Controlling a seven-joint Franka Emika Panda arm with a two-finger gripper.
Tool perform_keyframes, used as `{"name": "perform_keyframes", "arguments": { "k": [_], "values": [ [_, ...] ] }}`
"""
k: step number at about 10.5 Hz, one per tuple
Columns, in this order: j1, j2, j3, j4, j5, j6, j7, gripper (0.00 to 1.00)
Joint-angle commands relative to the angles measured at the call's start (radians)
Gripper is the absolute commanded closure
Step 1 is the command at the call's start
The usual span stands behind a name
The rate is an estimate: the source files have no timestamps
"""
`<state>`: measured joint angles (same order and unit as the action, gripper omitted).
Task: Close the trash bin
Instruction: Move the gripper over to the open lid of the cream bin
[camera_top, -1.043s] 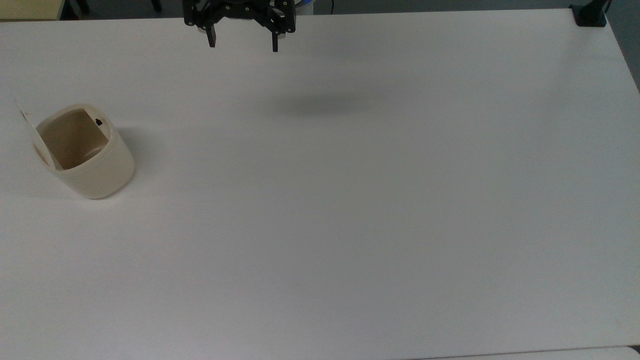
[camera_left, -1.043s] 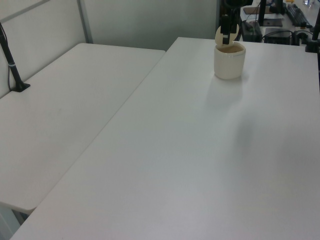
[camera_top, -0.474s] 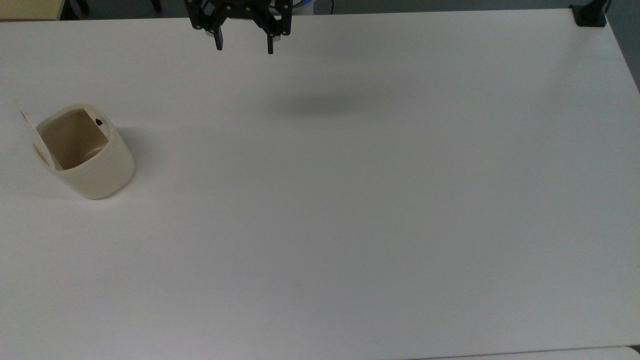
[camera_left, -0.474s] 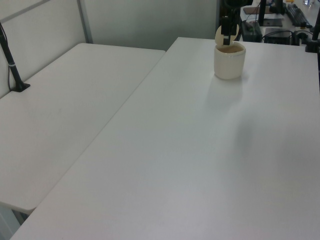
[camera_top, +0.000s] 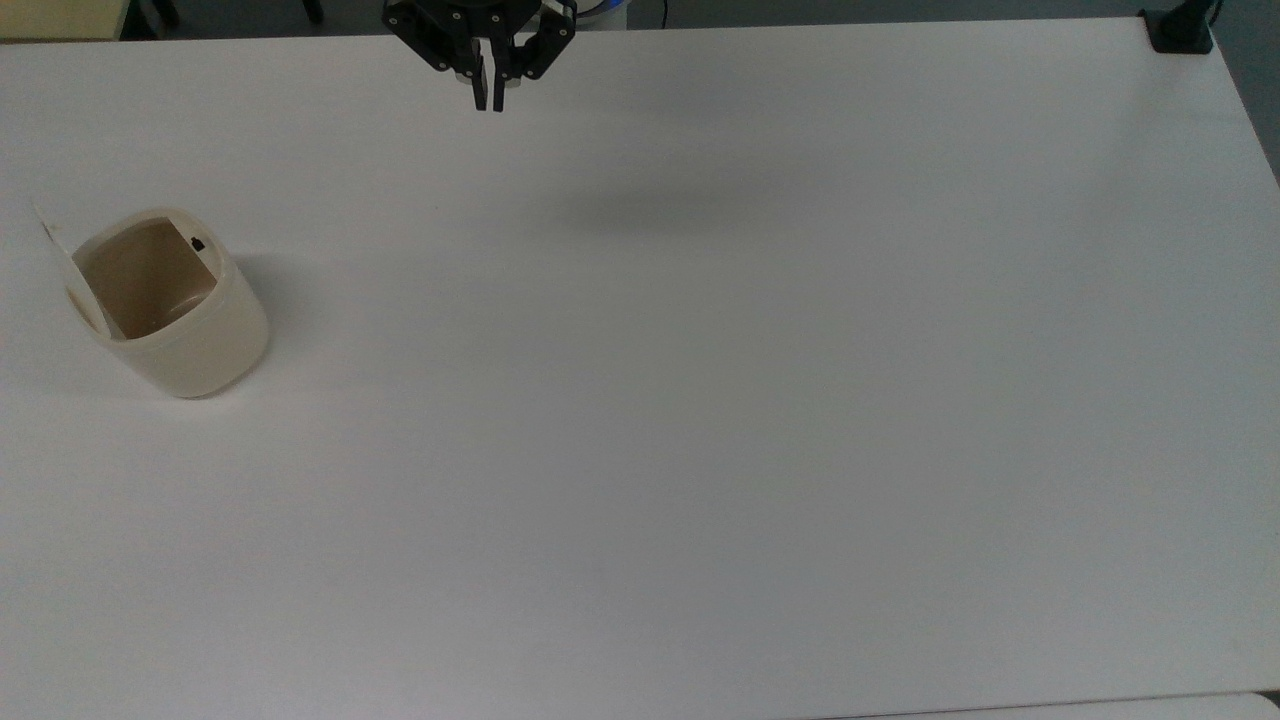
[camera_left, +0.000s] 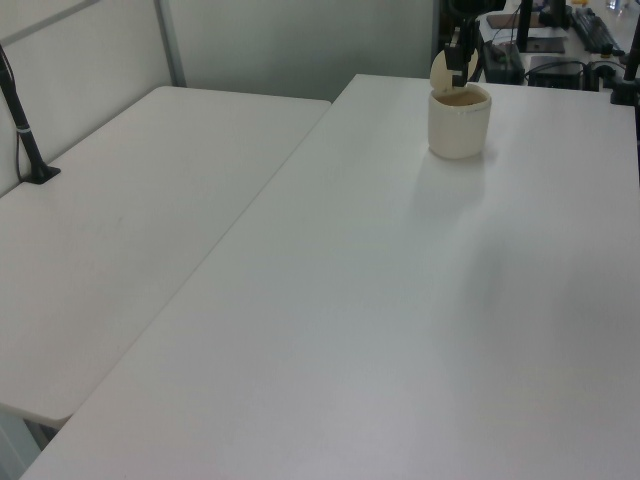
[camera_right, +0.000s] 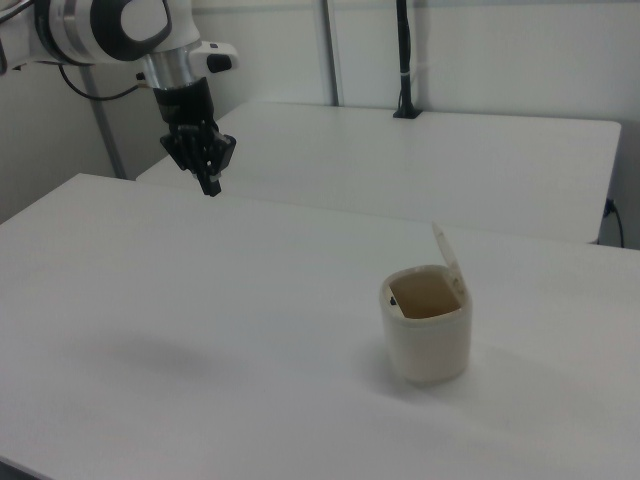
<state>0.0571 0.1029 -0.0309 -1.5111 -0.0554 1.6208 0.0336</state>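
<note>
Right view, lower right of the frame: the trash bin (camera_right: 426, 335) stands on the white worktop (camera_right: 200, 330), lid (camera_right: 448, 258) tipped up and back, mouth open. Further off, upper left, the pincer (camera_right: 211, 186) hangs high above the worktop, well apart from the bin. Over the last second its fingers have drawn from spread to pressed together, empty — likely readying a push on the lid.

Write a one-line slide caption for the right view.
Black two-finger gripper, shut, hangs above the white table, far from the open-lidded cream plastic trash bin.
</note>
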Motion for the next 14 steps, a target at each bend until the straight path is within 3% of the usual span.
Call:
{"name": "perform_keyframes", "arguments": {
  "k": [1, 3, 11, 14],
  "values": [
    [-0.032, -0.015, -0.004, -0.014, -0.014, 0.019, -0.006, 0.95],
    [-0.086, -0.011, -0.007, -0.011, -0.014, 0.109, -0.004, 1.0],
    [-0.394, 0.053, -0.014, -0.009, -0.049, 0.523, 0.04, 1.0],
    [-0.421, 0.116, -0.072, -0.009, -0.05, 0.693, 0.055, 1.0]
  ]
}}
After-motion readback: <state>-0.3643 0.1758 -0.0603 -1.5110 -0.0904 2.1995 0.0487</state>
